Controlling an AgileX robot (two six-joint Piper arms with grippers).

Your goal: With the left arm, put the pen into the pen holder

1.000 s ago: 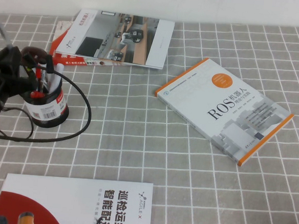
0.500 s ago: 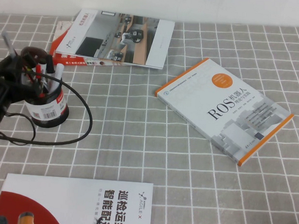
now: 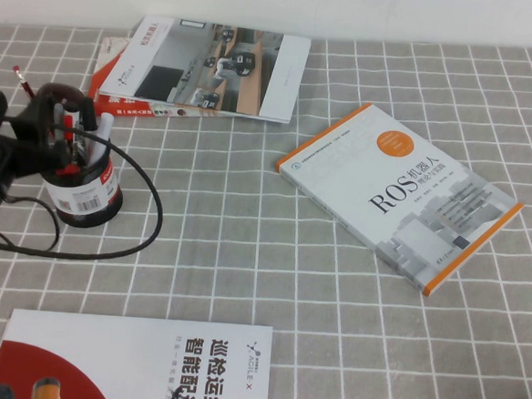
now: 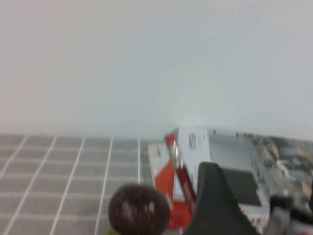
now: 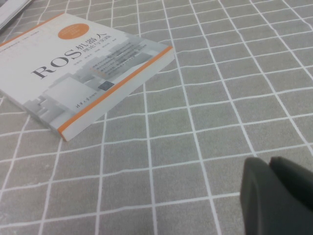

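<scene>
The black mesh pen holder [image 3: 86, 191] with its barcode label stands at the table's left and holds a white marker, red pencils and a dark round-topped item [image 4: 138, 209]. My left gripper [image 3: 36, 124] is against the holder's left rim and wide open by the pen [image 3: 18, 76]. Only the pen's thin upper end shows, tilted up and left above the gripper, its tip looking reddish. Its lower part is hidden behind the gripper and the holder. One black finger [image 4: 212, 200] shows in the left wrist view. My right gripper [image 5: 269, 164] is shut and empty, low over the cloth.
An orange-edged ROS book [image 3: 399, 195] lies at centre right, near the right gripper [image 5: 83, 73]. A stack of magazines [image 3: 211, 68] lies at the back behind the holder. A white-and-red booklet [image 3: 136, 364] lies at the front left. A black cable [image 3: 146, 218] loops beside the holder.
My left gripper has opened wide and moved slightly down. The pen's upper end has come lower and closer to the holder. The right arm has not moved.
</scene>
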